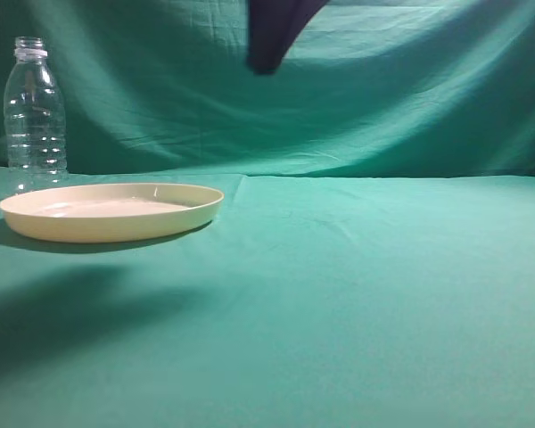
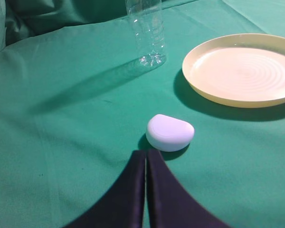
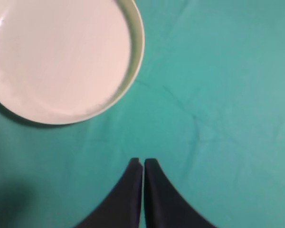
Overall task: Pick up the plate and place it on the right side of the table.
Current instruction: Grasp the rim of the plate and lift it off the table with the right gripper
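The cream-yellow plate (image 1: pixel 111 210) lies flat on the teal table (image 1: pixel 357 294) at the left. It also shows in the left wrist view (image 2: pixel 242 69) and in the right wrist view (image 3: pixel 61 57). My right gripper (image 3: pixel 143 162) is shut and empty, high above the table, with the plate ahead to its left; in the exterior view it hangs as a dark shape (image 1: pixel 272 40) at the top. My left gripper (image 2: pixel 146 153) is shut and empty, low over the cloth, well short of the plate.
A clear ribbed bottle (image 1: pixel 35 111) stands upright behind the plate's left end, and shows in the left wrist view (image 2: pixel 147 31). A small white rounded object (image 2: pixel 169 132) lies just ahead of my left fingertips. A wrinkled green backdrop (image 1: pixel 410 89) hangs behind.
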Robot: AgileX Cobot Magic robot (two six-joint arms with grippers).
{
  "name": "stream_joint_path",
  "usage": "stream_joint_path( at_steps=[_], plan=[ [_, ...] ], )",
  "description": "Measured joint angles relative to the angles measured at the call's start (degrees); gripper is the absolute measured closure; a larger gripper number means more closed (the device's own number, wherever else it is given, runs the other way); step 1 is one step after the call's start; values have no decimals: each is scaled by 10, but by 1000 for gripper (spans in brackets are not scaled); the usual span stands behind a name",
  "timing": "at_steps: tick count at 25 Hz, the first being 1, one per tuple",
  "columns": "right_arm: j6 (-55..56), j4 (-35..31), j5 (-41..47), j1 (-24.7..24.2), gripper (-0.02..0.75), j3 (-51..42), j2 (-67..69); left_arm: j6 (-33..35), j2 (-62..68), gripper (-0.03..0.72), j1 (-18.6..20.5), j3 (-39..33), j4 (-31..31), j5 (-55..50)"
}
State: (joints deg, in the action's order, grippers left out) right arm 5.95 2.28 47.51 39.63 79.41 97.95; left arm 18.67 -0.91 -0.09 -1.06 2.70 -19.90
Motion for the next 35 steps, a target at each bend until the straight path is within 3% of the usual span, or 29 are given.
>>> stream_joint_path(
  at_steps=[3, 4, 5, 11, 15, 16, 29, 33, 35],
  plan=[
    [-14, -1, 0, 13, 738, 61, 70, 0, 0, 688, 0, 0, 0, 0],
    [-17, -1, 0, 17, 669, 82, 88, 0, 0, 688, 0, 0, 0, 0],
    [-17, -2, 0, 17, 669, 99, 110, 0, 0, 688, 0, 0, 0, 0],
    [-19, -2, 0, 17, 307, 189, 208, 0, 0, 688, 0, 0, 0, 0],
    [-19, -1, -1, 17, 292, 213, 251, 0, 0, 688, 0, 0, 0, 0],
    [-19, 0, -2, 17, 250, 215, 260, 0, 0, 688, 0, 0, 0, 0],
    [4, 25, -47, 17, 266, 221, 313, 0, 0, 688, 0, 0, 0, 0],
    [17, 38, -52, 17, 577, 222, 315, 0, 0, 688, 0, 0, 0, 0],
    [44, 47, -60, 17, 668, 224, 315, 0, 0, 688, 0, 0, 0, 0]
  ],
)
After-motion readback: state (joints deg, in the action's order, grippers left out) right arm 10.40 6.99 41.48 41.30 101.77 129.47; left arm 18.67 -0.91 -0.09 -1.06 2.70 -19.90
